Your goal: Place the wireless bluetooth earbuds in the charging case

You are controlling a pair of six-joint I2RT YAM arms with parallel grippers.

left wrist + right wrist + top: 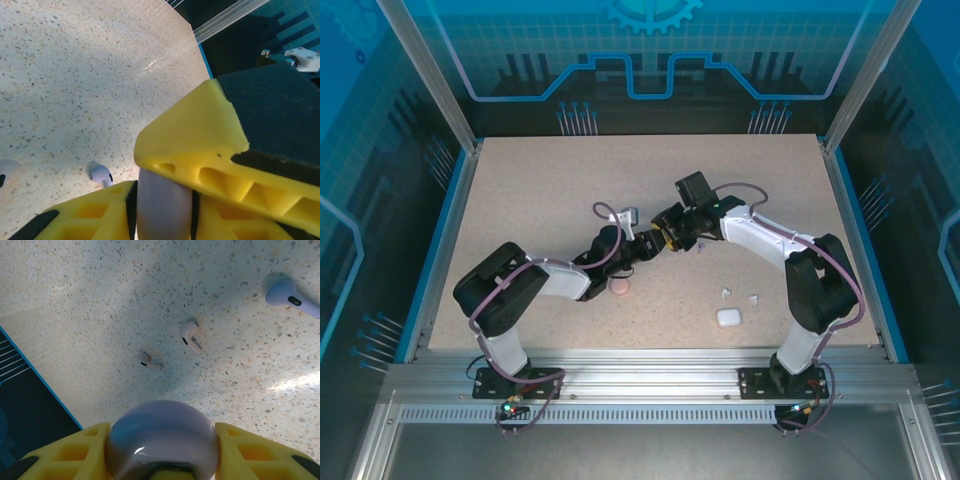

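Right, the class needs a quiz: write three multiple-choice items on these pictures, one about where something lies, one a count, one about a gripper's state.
1. Where does the white case lie?
A. On the table, near its front edge, on the right arm's side.
B. At the table's far edge.
C. In the far left corner.

2. How many earbuds lie on the table in the right wrist view?
A. One.
B. Three.
C. Six.

3. What is the right gripper doing?
A. Hanging open and empty.
B. Shut on a purple case.
C. Shut on a white earbud.

Answers:
1 A, in the top view it sits by the front edge, right of centre.
2 B, two pale and one purple.
3 B, its yellow fingers press both sides of the rounded case.
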